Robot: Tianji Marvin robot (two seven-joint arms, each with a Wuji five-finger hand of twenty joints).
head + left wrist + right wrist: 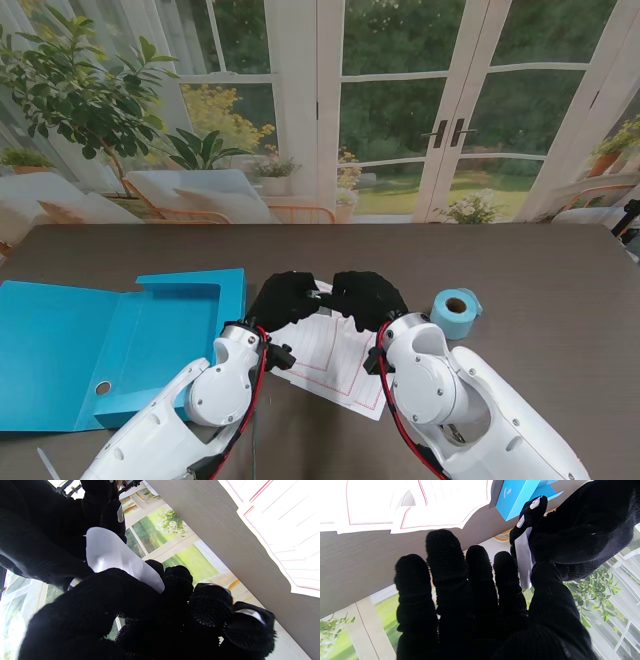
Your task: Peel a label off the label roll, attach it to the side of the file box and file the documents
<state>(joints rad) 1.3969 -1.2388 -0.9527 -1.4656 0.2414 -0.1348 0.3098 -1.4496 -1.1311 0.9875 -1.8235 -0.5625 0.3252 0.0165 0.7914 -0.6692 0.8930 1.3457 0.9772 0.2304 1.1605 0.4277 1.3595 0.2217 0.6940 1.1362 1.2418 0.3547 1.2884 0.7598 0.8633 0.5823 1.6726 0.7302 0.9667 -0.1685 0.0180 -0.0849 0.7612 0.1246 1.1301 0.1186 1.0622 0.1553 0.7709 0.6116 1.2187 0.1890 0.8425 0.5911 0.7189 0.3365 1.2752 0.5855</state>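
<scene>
My two black-gloved hands meet above the far edge of the documents, which are white sheets with red lines. A small white label sits between them. In the left wrist view the label is pinched between the thumb and fingers of my left hand. In the right wrist view the same label runs down between the thumb and forefinger of my right hand. The blue label roll stands on the table to the right of my hands. The open blue file box lies to the left.
The dark table runs to a glass door wall at the far side. The documents and a corner of the file box also show in the right wrist view. A small pale scrap lies near the front left edge.
</scene>
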